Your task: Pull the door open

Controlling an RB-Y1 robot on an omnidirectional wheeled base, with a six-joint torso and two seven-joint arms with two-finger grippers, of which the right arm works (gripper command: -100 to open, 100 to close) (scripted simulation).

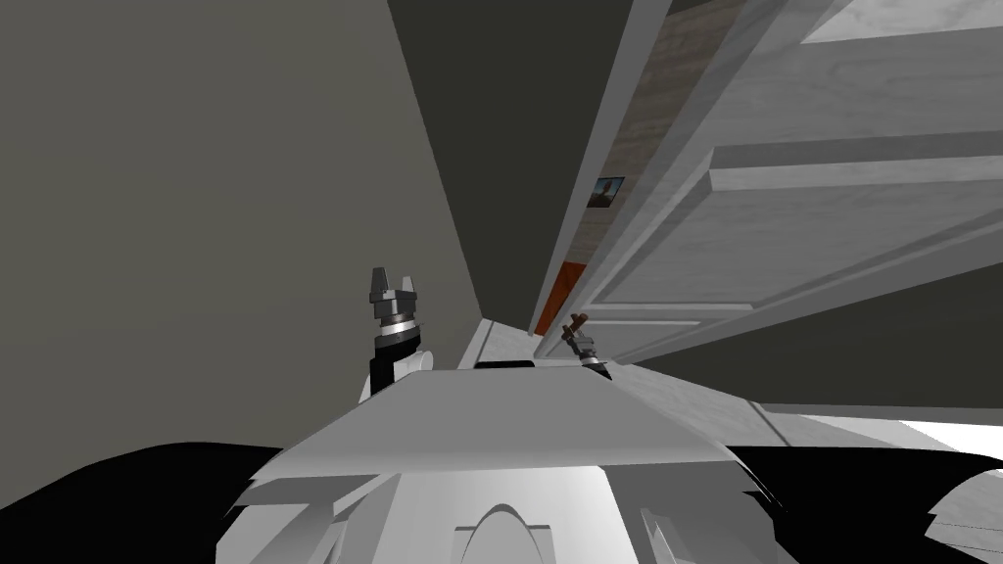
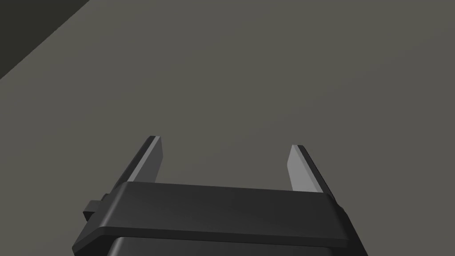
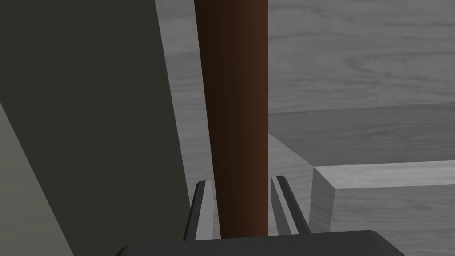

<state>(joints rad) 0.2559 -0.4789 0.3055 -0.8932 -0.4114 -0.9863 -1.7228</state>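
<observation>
A light grey panelled door (image 1: 803, 225) stands ajar at the right, its free edge near the white frame (image 1: 627, 117). My right gripper (image 1: 578, 326) is at that edge, shut on the door's dark brown handle bar (image 3: 233, 111). In the right wrist view the bar runs between the fingers (image 3: 202, 213), which press both its sides, with the door's raised panels (image 3: 382, 178) behind. My left gripper (image 1: 393, 284) is raised at the left of the chest, open and holding nothing; its fingers (image 2: 306, 171) stand wide apart before a flat dark grey wall.
A dark grey wall (image 1: 196, 196) fills the left. Through the gap by the frame I see a wood-toned wall with a small picture (image 1: 607, 191) and an orange strip (image 1: 560, 297). A black area lies at both lower corners.
</observation>
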